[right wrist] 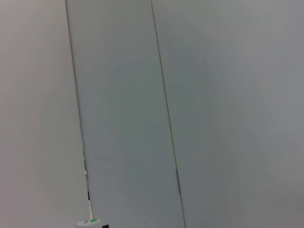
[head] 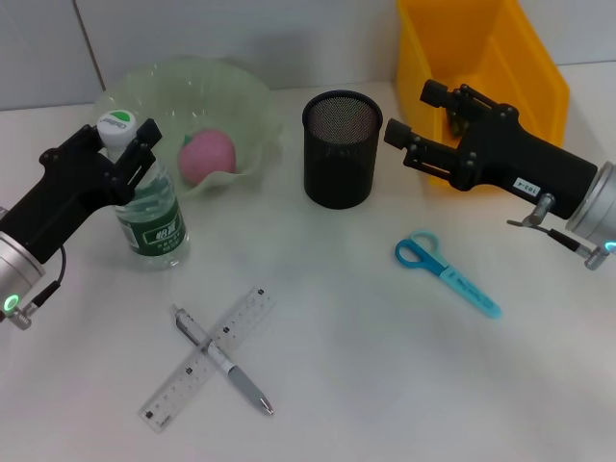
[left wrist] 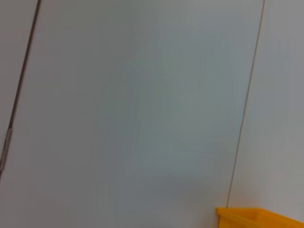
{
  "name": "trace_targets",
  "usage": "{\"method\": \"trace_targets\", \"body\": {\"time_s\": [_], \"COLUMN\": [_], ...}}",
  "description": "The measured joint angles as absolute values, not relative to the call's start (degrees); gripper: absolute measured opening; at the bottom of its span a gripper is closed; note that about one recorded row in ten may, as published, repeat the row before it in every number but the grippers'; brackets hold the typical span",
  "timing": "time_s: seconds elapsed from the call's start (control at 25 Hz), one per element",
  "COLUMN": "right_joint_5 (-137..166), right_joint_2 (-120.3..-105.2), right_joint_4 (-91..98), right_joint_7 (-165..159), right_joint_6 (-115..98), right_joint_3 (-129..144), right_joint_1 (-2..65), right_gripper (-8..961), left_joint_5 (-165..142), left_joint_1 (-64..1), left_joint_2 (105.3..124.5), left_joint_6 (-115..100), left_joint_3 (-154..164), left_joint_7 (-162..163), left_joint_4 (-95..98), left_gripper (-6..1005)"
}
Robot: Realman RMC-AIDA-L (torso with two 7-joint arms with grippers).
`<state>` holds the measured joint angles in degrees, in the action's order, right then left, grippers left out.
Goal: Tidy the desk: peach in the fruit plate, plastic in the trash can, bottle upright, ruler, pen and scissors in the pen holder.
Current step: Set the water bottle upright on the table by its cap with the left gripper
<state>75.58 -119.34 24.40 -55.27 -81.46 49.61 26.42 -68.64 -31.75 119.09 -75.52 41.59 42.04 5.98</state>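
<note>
An upright clear bottle (head: 152, 219) with a white and green cap (head: 115, 123) stands at the left. My left gripper (head: 121, 144) is shut on its neck. A pink peach (head: 207, 156) lies in the pale green fruit plate (head: 245, 106). The black mesh pen holder (head: 342, 149) stands in the middle. My right gripper (head: 406, 111) hovers open and empty between the holder and the yellow trash can (head: 481, 67). Blue scissors (head: 443, 271) lie at the right. A clear ruler (head: 207, 356) and a grey pen (head: 223, 361) lie crossed near the front. Plastic is in view.
Both wrist views show mostly the pale wall. A corner of the yellow trash can (left wrist: 256, 218) appears in the left wrist view, and the bottle cap (right wrist: 90, 222) shows in the right wrist view. The white desk (head: 337, 366) extends bare between ruler and scissors.
</note>
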Motion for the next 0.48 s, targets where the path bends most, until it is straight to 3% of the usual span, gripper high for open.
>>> {"method": "trace_targets", "body": {"time_s": [0.48], "right_joint_5": [75.6], "right_joint_2": [-119.34], "right_joint_4": [24.4], "right_joint_7": [-55.3], "right_joint_6": [-81.6], "right_joint_3": [49.8], "right_joint_1": [26.4], "right_gripper": [785], "left_joint_5": [-68.9], "left_joint_1": [-31.9], "left_joint_2": [119.07], "left_joint_6": [-75.5], "left_joint_3": [41.9], "left_joint_7": [42.7], "left_joint_4": [6.0], "left_gripper": [450]}}
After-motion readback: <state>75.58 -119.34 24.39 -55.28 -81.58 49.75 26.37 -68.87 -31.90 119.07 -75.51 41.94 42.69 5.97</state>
